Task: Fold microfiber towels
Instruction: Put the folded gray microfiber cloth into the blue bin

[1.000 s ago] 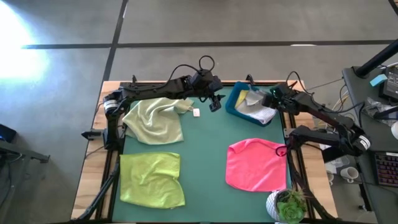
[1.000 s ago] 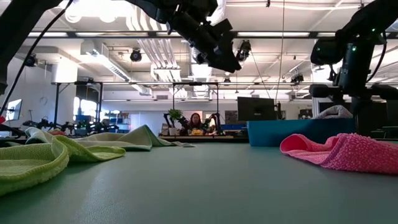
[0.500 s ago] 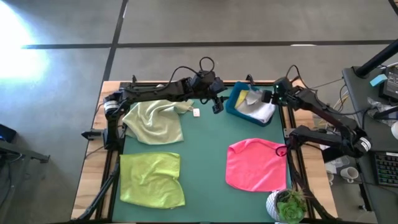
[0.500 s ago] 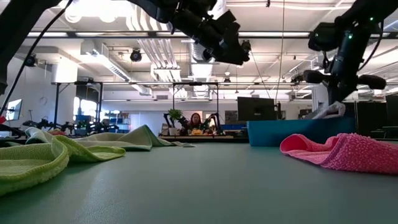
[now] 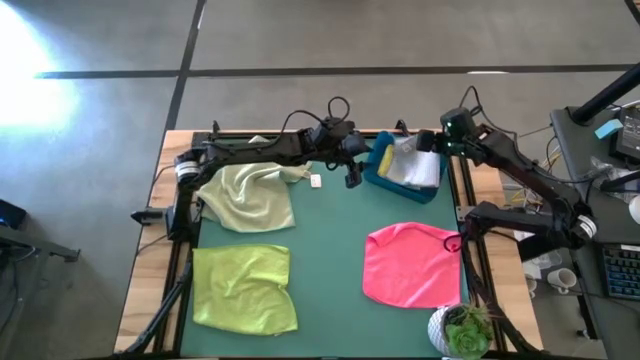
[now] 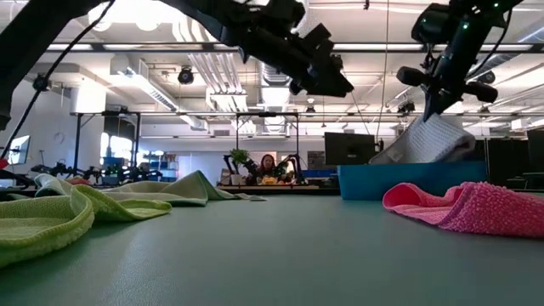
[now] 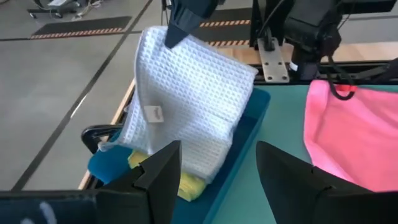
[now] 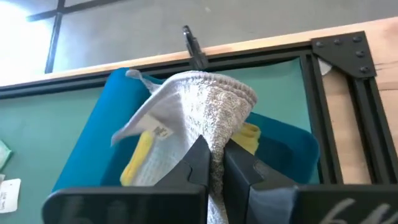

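Currently 5 towels are visible: a pale green towel (image 5: pixel 247 194) crumpled at the table's far left, a lime green towel (image 5: pixel 243 288) flat at the near left, a hot pink towel (image 5: pixel 411 265) at the near right, a light grey towel (image 5: pixel 410 168) and a yellow towel (image 7: pixel 186 184). 1 blue bin (image 5: pixel 376 162) stands at the far right of the green table (image 5: pixel 330 255); the yellow towel lies inside it, and the grey towel hangs partly lifted above it, its lower part in the bin. The right gripper (image 8: pixel 211 163) is clamped tight on the grey towel's upper edge. The left gripper (image 5: pixel 352 178) hovers just beside the bin, fingers (image 7: pixel 163 171) partly open, holding nothing. 1 small white tag (image 5: pixel 315 181) lies near the pale green towel. 1 potted plant (image 5: pixel 463 328) sits at the near right corner, beside the pink towel.
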